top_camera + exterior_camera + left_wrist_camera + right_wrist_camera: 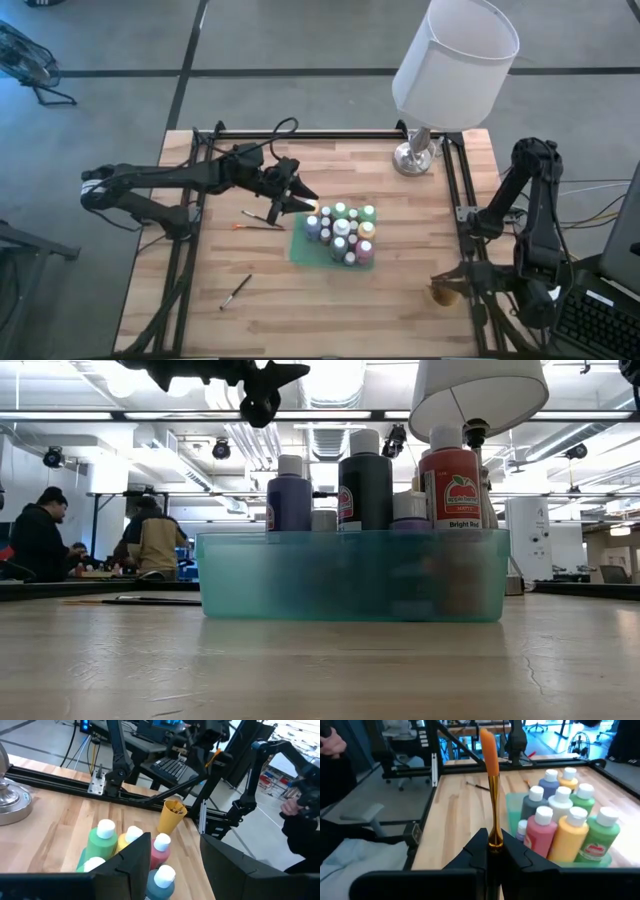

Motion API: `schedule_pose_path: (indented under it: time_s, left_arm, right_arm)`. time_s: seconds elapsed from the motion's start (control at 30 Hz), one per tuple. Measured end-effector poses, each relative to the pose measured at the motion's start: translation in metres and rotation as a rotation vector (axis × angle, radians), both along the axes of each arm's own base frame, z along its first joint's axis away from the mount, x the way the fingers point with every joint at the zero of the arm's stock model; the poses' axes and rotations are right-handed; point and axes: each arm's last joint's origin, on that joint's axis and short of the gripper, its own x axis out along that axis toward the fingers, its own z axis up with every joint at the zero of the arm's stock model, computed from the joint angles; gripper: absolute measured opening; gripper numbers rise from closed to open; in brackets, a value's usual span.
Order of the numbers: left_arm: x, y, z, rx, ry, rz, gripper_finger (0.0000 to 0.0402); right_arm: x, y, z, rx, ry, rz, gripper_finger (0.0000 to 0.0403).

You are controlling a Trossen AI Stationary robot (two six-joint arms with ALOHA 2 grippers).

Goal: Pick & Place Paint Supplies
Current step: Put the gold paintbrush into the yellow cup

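Left gripper [300, 193] hangs open just beside the bottles' [342, 232] tray edge [300, 247].

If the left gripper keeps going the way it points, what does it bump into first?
Probably the paint bottles: the open left gripper hovers beside them, aimed over their caps. Beyond stands the tan cup. Depth is unclear.

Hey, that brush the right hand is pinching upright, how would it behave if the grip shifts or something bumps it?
The brush looks thin and straight, so probably stiff and light. The right hand pinches its dark handle just by the gold ferrule, leaving a long part free above, so a bump would likely pivot it. Its orange bristle tip looks soft and should bend on contact. The round handle would probably roll if dropped on the table.
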Motion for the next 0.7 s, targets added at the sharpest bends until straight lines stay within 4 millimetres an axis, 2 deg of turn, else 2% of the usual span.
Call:
schedule_pose_path:
  time_s: [0.3,0.7]
  left_arm:
    - [0.0,0.0,0.0,-0.015,0.005,0.004,0.0174]
    - [0.0,0.0,0.0,-0.027,0.011,0.006,0.0174]
  right_arm:
    - [-0.013,0.0,-0.037,0.052,-0.054,-0.031,0.0015]
    - [-0.025,-0.002,-0.065,0.054,-0.078,0.011,0.0015]
